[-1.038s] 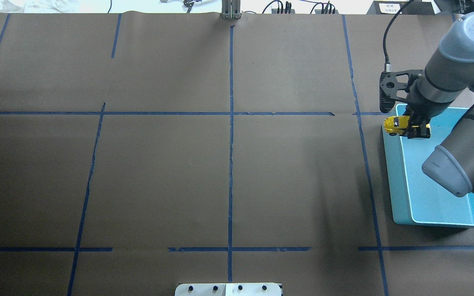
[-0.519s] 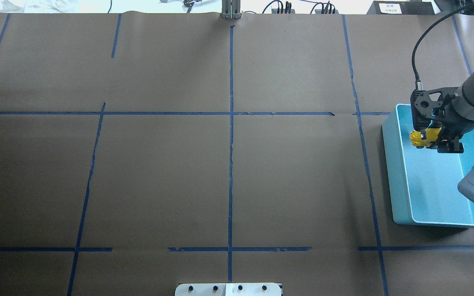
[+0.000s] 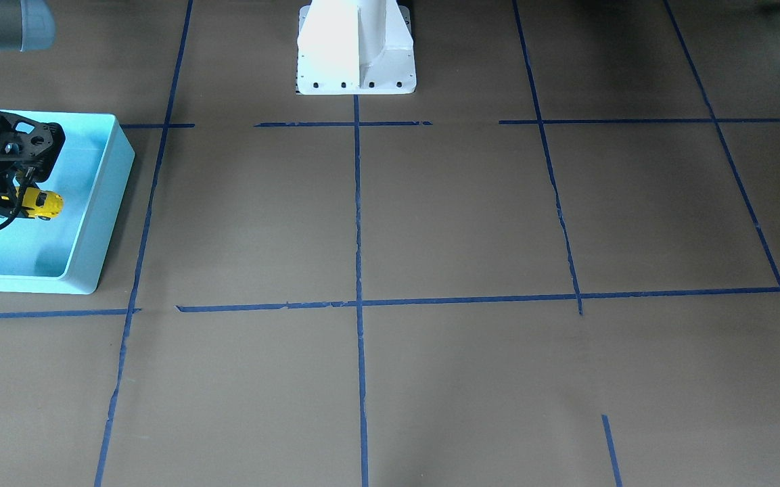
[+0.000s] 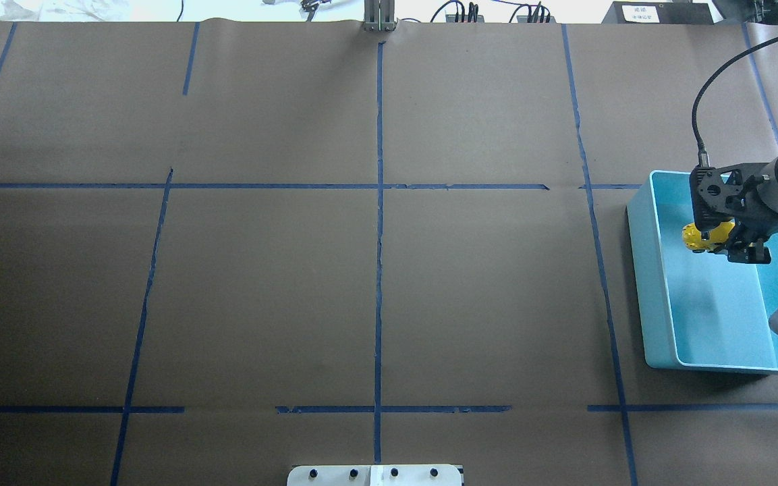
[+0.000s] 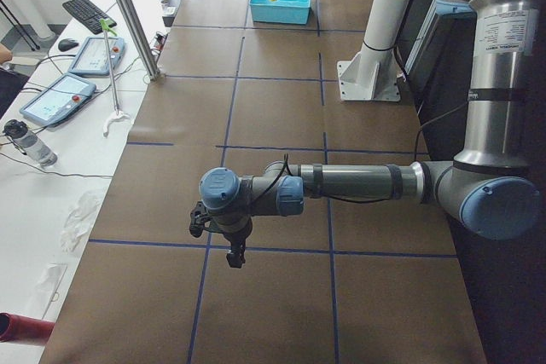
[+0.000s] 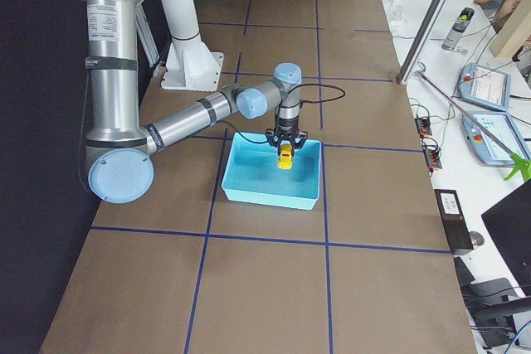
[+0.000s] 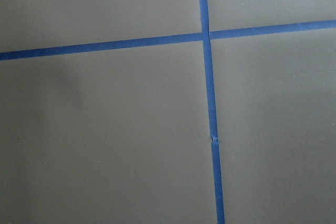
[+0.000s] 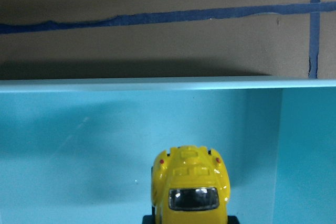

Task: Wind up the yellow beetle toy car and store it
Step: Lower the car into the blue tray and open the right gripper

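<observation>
Right gripper (image 4: 726,241) has moved deeper over the bin (image 4: 640,270), jaws clamping yellow beetle toy car (image 4: 704,236). Storing step; next, lower and release. Left gripper (image 5: 232,253) jaws: cannot tell.

Right hand (image 4: 733,247) down, clamped on yellow beetle toy car (image 4: 704,237); left arm (image 5: 358,183) outstretched.
</observation>
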Robot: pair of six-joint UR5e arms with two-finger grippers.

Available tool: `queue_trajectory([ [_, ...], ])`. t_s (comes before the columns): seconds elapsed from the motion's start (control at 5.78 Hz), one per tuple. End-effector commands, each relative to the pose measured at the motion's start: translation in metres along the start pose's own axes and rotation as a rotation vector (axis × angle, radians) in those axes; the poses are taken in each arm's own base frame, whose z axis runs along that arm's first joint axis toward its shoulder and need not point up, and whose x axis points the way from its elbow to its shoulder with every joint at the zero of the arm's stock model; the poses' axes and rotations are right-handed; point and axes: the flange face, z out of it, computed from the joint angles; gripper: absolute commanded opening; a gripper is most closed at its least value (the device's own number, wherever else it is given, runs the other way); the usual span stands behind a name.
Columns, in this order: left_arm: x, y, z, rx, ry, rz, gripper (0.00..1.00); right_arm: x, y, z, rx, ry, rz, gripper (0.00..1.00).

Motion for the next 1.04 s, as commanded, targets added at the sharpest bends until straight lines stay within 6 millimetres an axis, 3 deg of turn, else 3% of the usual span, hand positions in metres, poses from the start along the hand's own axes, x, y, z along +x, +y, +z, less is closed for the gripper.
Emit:
queue_trajectory([
  [0.0,0.000,0.000,0.000,0.001,0.000,-0.001,1.00,0.007,0.008,0.025,0.025,0.018,-0.009,0.30],
  [0.35,0.014,-0.005,-0.016,0.028,0.000,0.012,1.00,0.008,0.008,0.035,0.041,-0.010,0.005,0.34],
  [0.87,0.030,-0.008,-0.033,0.038,-0.006,0.020,1.00,0.009,-0.002,0.035,0.049,-0.010,-0.004,0.55],
])
